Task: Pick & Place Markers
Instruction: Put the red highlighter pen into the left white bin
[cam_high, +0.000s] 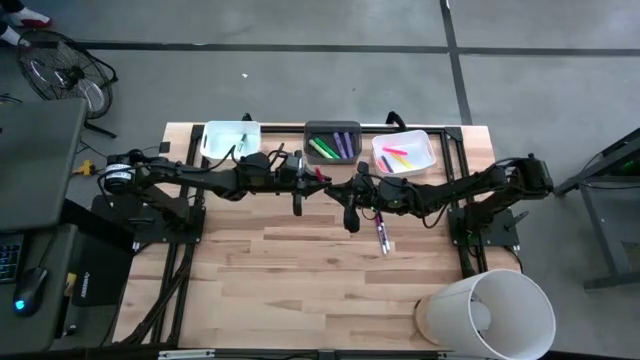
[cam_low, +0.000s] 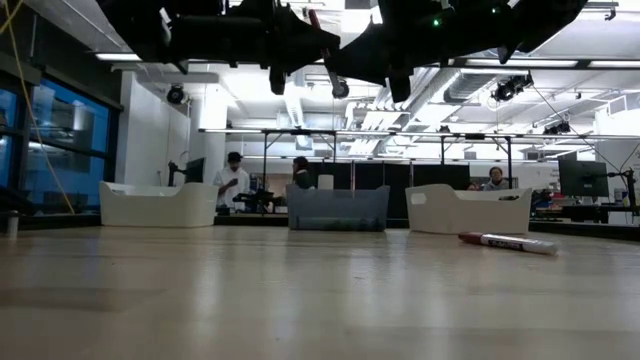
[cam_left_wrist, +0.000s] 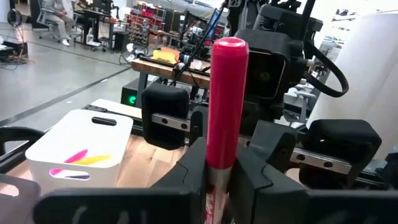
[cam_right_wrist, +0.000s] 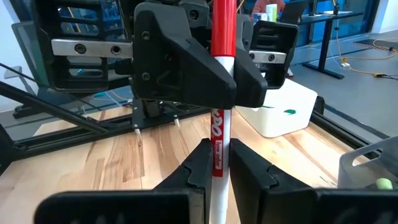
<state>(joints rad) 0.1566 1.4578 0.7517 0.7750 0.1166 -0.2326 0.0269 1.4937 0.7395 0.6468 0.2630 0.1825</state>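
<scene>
A marker with a red cap (cam_left_wrist: 229, 93) and a white barrel (cam_right_wrist: 219, 146) stands upright in the air over the middle of the table. My left gripper (cam_left_wrist: 217, 186) and my right gripper (cam_right_wrist: 217, 171) face each other, both level and both shut on it; in the high view they are my left gripper (cam_high: 315, 180) and my right gripper (cam_high: 340, 188). Another marker (cam_high: 382, 235) lies flat on the table near the right arm. Further markers lie in the three bins at the far edge. My left gripper pinches the marker between its two fingers where the red cap meets the barrel (cam_right_wrist: 222, 57). It comes level from the table's left, fingers across the marker. The marker stands upright, cap up, clear of the table. My right gripper pinches the white barrel (cam_right_wrist: 217, 155) between its two fingers, below the left gripper's hold. It comes level from the table's right, fingers across the marker.
At the far edge stand a white bin (cam_high: 230, 140), a grey bin (cam_high: 333, 143) with green and purple markers, and a white bin (cam_high: 405, 152) with pink and yellow ones. A large white cylinder (cam_high: 487, 312) lies at the near right corner. People are in the room behind.
</scene>
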